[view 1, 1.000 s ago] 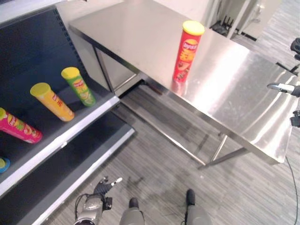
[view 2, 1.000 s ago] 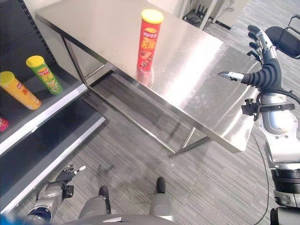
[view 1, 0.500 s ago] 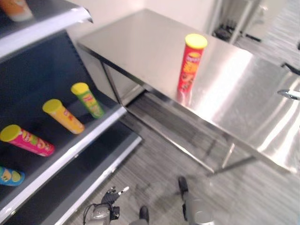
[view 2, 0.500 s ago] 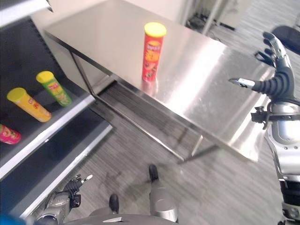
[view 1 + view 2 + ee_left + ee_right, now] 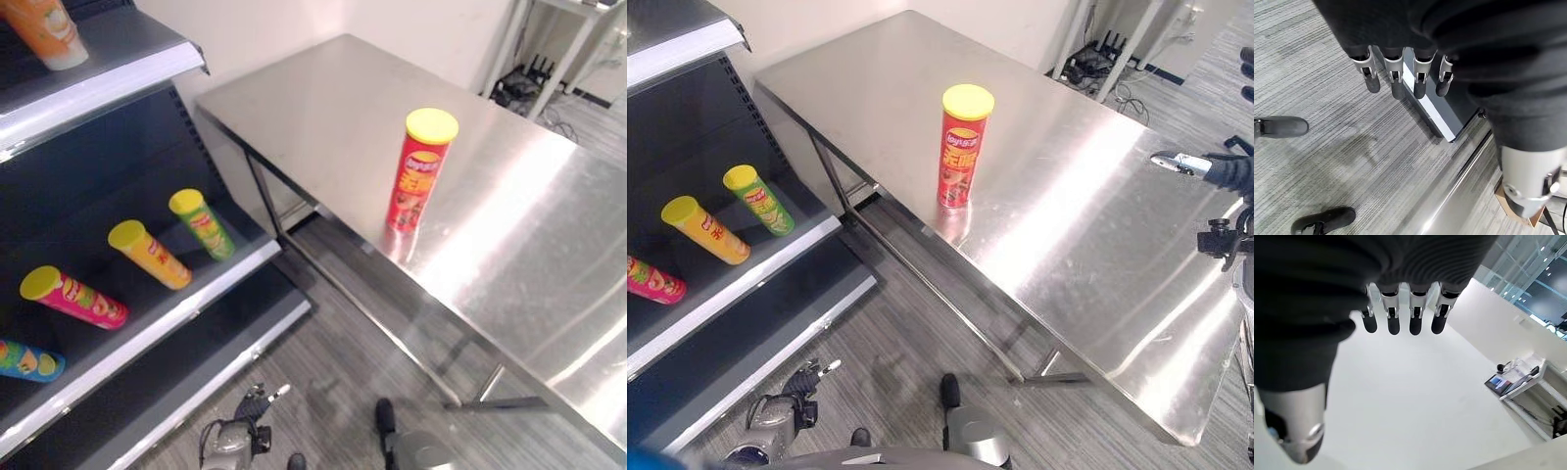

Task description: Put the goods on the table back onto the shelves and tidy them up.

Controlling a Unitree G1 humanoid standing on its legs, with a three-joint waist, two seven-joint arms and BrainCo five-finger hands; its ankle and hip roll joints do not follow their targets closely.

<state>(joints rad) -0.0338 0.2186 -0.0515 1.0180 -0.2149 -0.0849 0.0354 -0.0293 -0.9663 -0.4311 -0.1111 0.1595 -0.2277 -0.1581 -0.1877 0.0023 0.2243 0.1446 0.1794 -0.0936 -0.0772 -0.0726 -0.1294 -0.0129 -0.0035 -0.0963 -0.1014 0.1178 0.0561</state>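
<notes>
We see the table (image 5: 294, 108) to the right of the shelving unit (image 5: 108, 78), their near corners close together. One upright chip can (image 5: 421, 169) stands on the table near its front edge. On the middle shelf (image 5: 186, 299), four cans stand upright in a row: from left to right, the first can (image 5: 29, 360), second can (image 5: 76, 298), third can (image 5: 150, 255) and fourth can (image 5: 203, 223). A cup (image 5: 44, 31) stands on the upper shelf (image 5: 118, 73). Our left hand (image 5: 257, 402) hangs low before the bottom shelf; our right hand (image 5: 1205, 168) hovers above the table's right end.

Steel table (image 5: 549, 235) bears one upright red can (image 5: 421, 170).
</notes>
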